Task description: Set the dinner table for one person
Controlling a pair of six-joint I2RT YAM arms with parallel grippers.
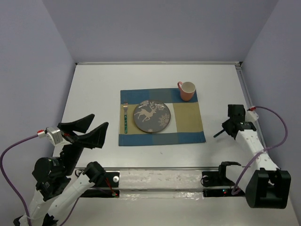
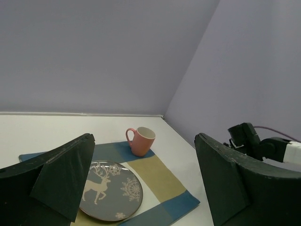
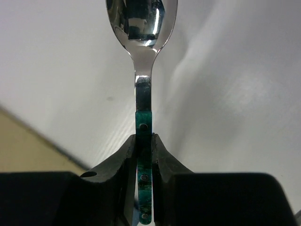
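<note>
Right of placemat (image 1: 188, 120), right tool (image 3: 144, 141) pinches spoon (image 3: 143, 89) by green handle, over white table (image 1: 94, 84) beneath both arms. Narrow grip: spoon may pivot, land skewed off placemat. Left tool (image 1: 89, 128) spread wide, empty.

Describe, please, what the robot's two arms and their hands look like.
The left arm and right arm have white links with black joint housings. The left hand carries broad, black, wedge-shaped fingers; the right hand has black fingers too. A purple cable loops from each wrist, ending in a white connector with a small red-orange mark.
</note>
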